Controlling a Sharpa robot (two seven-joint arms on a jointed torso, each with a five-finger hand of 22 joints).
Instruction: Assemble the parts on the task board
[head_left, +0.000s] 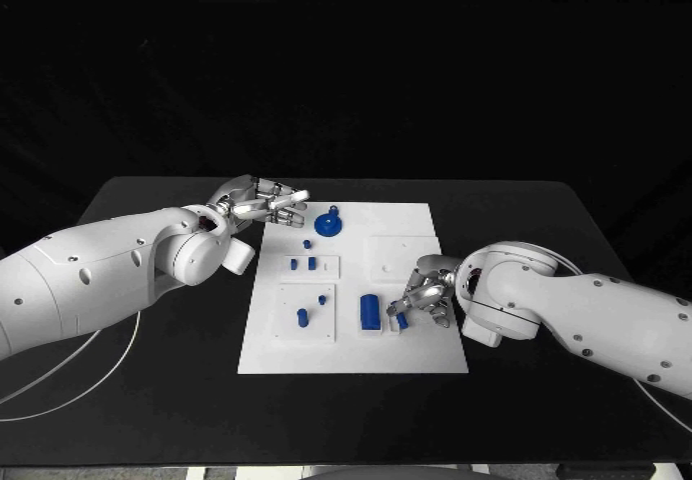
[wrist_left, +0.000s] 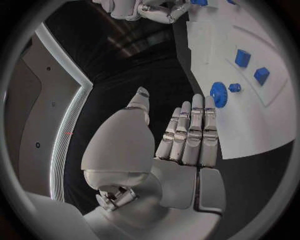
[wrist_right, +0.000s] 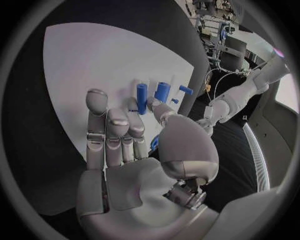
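Counting perhaps eight blue parts (head_left: 371, 311).

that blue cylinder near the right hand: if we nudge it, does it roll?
Probably. The blue cylinder looks round and smooth, lying on its side on the flat task board, so a sideways push would likely roll it. It looks rigid and light, likely plastic. The right hand is beside it.
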